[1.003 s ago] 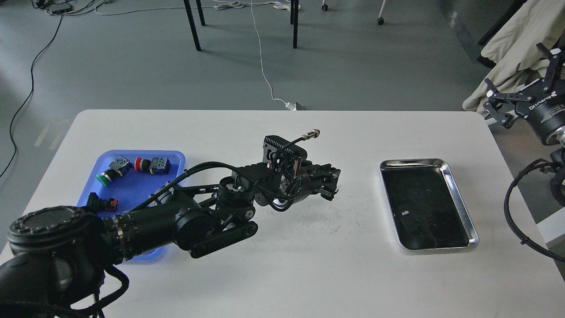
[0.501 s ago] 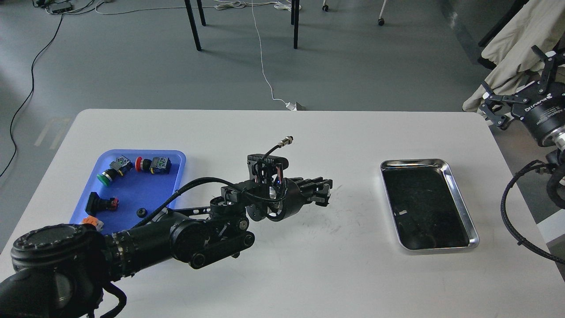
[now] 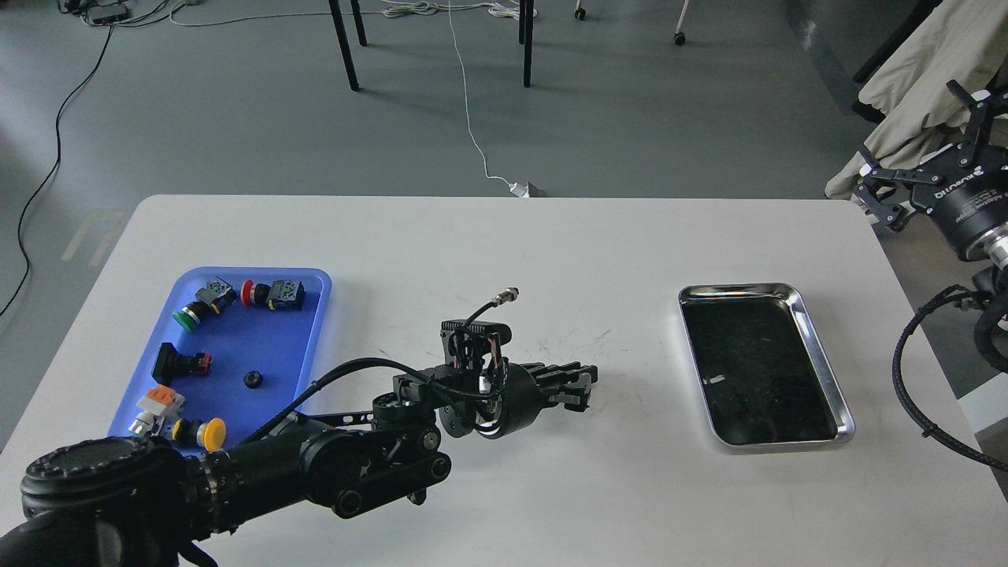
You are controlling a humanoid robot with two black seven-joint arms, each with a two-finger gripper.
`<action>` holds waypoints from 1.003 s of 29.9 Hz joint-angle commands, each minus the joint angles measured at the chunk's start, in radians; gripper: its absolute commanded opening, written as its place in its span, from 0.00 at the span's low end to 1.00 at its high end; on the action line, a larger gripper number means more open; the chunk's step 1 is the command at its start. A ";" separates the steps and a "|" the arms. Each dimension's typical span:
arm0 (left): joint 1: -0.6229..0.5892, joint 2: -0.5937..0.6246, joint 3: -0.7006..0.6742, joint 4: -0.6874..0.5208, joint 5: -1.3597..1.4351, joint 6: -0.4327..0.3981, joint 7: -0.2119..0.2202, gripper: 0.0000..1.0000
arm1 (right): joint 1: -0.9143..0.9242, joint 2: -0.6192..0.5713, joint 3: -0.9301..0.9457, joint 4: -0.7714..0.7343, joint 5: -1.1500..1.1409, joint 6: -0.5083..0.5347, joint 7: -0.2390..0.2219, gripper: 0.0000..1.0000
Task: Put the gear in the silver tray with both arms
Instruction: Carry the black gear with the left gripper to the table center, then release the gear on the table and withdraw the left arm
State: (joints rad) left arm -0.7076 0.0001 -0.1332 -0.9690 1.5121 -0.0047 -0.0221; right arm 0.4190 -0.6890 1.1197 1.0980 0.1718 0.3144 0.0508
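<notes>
The silver tray (image 3: 740, 290) lies empty on the right side of the white table. A small black gear (image 3: 253, 379) lies in the blue tray (image 3: 236, 339) at the left. My left gripper (image 3: 581, 384) hovers low over the middle of the table, pointing right, well short of the silver tray and far from the gear. Its dark fingers lie close together and I cannot tell whether they hold anything. My right gripper (image 3: 917, 150) is raised off the table's far right corner, with its fingers spread open and empty.
The blue tray also holds several push buttons: green (image 3: 187, 318), red (image 3: 249, 293), yellow (image 3: 209, 431) and a black switch (image 3: 177, 363). Chair legs and cables lie on the floor beyond the table. A beige cloth (image 3: 921, 71) hangs at the far right.
My left arm has pulled back and lowered, its gripper moving toward me over the table's middle, uncovering more of the blue tray and the gear. The right gripper shifted only slightly.
</notes>
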 commanded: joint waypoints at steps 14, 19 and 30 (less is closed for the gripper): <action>-0.010 0.000 -0.014 -0.037 -0.102 0.077 -0.002 0.93 | 0.004 0.000 -0.003 0.022 0.000 -0.004 -0.002 0.99; -0.042 0.000 -0.133 -0.028 -0.182 0.106 0.007 0.97 | 0.018 0.000 -0.020 0.055 -0.011 -0.008 -0.003 0.99; -0.086 0.145 -0.476 -0.069 -0.386 0.098 0.004 0.97 | 0.112 -0.003 -0.135 0.213 -0.184 -0.027 -0.015 0.99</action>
State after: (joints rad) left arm -0.7923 0.0536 -0.5317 -1.0168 1.2245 0.0980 -0.0169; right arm 0.5033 -0.6891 1.0204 1.2602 0.0299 0.2984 0.0386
